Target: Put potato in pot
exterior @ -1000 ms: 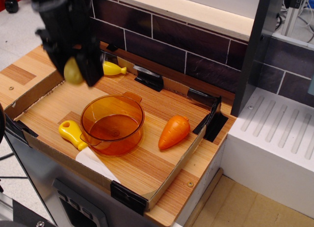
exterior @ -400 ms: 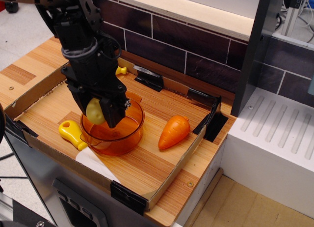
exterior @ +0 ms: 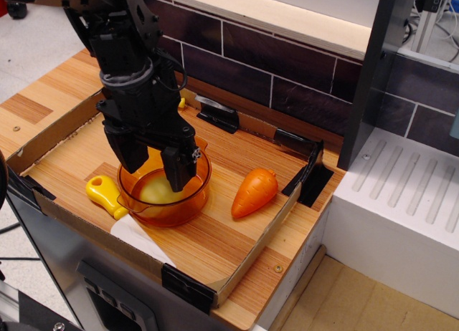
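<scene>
Pot (exterior: 166, 196) sits on the wooden tray (exterior: 237, 234), translucent orange, upright, toward the tray's front-left part. Potato (exterior: 158, 193) lies inside the pot on its bottom, seen as a pale yellow-green blob through the wall; its outline is blurred by the plastic, so exact resting spot is hard to fix, looks roughly central. Gripper (exterior: 153, 168) is right above the pot, black fingers spread apart, nothing between them. One finger (exterior: 179, 166) hangs over the pot's right-rear rim, the other (exterior: 130, 153) over its left-rear rim; fingertips look about level with the rim, cannot tell if they touch it. Potato is apart from both fingers, below them.

Yellow-handled utensil (exterior: 105, 195) lies just left of the pot, its handle touching or nearly touching the pot wall, white blade end running toward the tray's front edge. Carrot (exterior: 254, 191) lies right of the pot, clear gap between them, pointed end toward the front. Small yellow toy (exterior: 181, 102) behind the pot, mostly hidden by the arm. Dark tiled wall (exterior: 287, 66) behind the tray.
</scene>
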Controlling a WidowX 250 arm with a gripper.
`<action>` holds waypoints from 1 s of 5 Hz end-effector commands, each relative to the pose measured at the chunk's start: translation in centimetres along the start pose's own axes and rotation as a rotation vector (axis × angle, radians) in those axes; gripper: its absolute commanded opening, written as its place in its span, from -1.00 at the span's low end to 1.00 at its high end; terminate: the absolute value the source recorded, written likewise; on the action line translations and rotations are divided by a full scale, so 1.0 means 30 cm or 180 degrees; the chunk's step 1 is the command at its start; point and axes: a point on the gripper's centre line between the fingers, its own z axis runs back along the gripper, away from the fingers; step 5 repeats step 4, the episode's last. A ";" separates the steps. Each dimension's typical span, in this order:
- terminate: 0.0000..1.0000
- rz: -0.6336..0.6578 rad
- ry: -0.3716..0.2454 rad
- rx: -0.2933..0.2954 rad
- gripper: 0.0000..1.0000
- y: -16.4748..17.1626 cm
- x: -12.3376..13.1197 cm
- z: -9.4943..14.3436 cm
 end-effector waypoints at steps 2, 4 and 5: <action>-1.00 0.0374 -0.0197 0.0176 1.00 0.146 0.169 0.247; 1.00 0.0374 -0.0197 0.0176 1.00 0.146 0.169 0.247; 1.00 0.0374 -0.0197 0.0176 1.00 0.146 0.169 0.247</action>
